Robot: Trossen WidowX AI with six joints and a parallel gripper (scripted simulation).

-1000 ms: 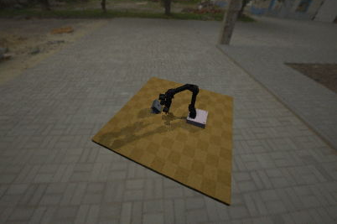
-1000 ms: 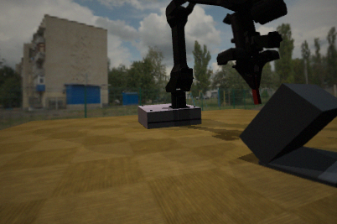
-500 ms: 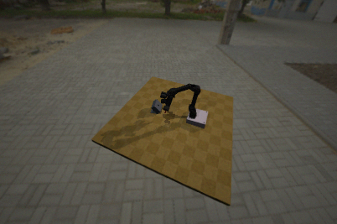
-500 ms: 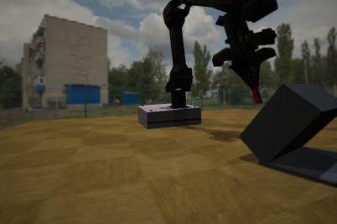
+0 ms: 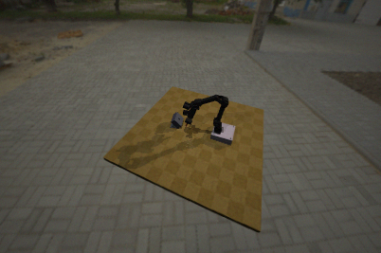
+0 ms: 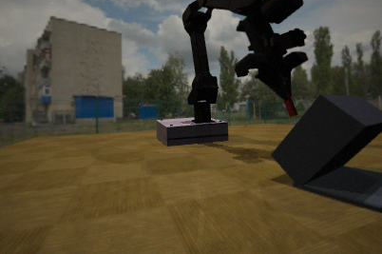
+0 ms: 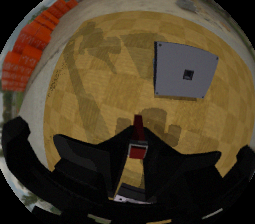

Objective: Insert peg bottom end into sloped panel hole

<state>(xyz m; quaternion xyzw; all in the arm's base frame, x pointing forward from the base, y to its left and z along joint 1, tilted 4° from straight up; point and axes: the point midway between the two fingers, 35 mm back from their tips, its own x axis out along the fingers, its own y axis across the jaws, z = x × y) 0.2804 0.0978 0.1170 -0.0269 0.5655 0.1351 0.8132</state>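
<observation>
A red peg (image 6: pixel 290 107) (image 7: pixel 138 126) is held in my gripper (image 6: pixel 287 95) (image 7: pixel 137 129), which is shut on it. The peg's lower end sticks out below the fingertips, tilted a little, in the air. The sloped panel (image 5: pixel 177 119) (image 6: pixel 317 138) (image 7: pixel 172 75) is a grey block. Its face shows in the wrist view at the upper right, with one dark square hole (image 7: pixel 188 74) near the middle. In the exterior view the face and hole are hidden, and the peg is above and to the left of the block. The peg is clear of the panel.
The arm's base (image 5: pixel 223 134) (image 6: pixel 192 131) is a pale box on the wooden mat (image 5: pixel 208 171) (image 6: pixel 109 176). The panel's flat foot (image 6: pixel 347 185) lies on the mat under the block. Shadows of the arm fall on the mat.
</observation>
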